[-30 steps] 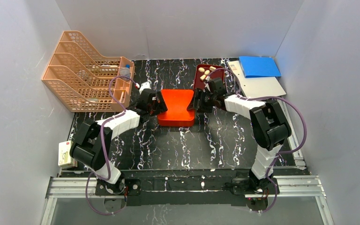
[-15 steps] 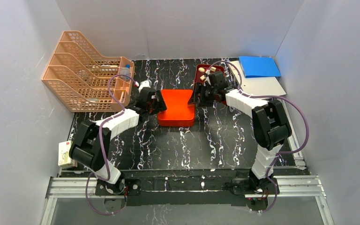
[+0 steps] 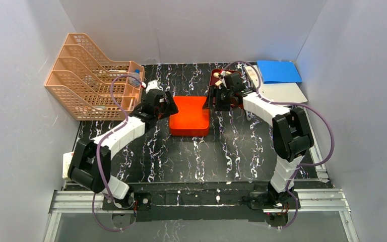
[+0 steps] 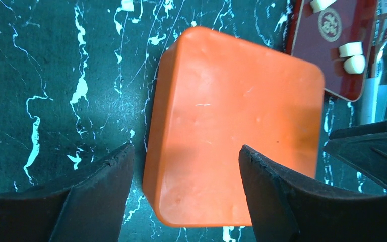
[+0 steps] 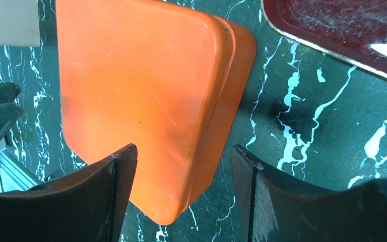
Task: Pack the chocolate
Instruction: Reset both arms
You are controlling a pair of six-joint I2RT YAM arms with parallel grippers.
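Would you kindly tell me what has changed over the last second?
Both grippers rose away from the orange box: the right gripper moved along the dark red tray, the left gripper moved less. Both are open; nothing was grasped. The orange box and the tray stayed put.

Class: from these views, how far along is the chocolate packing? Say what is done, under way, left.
Done: the orange box has its lid on; pale pieces lie on the dark red tray. In hand: the left gripper and right gripper, both open, flank the orange box, whose smooth top looks closed. Left: only to draw the arms back.
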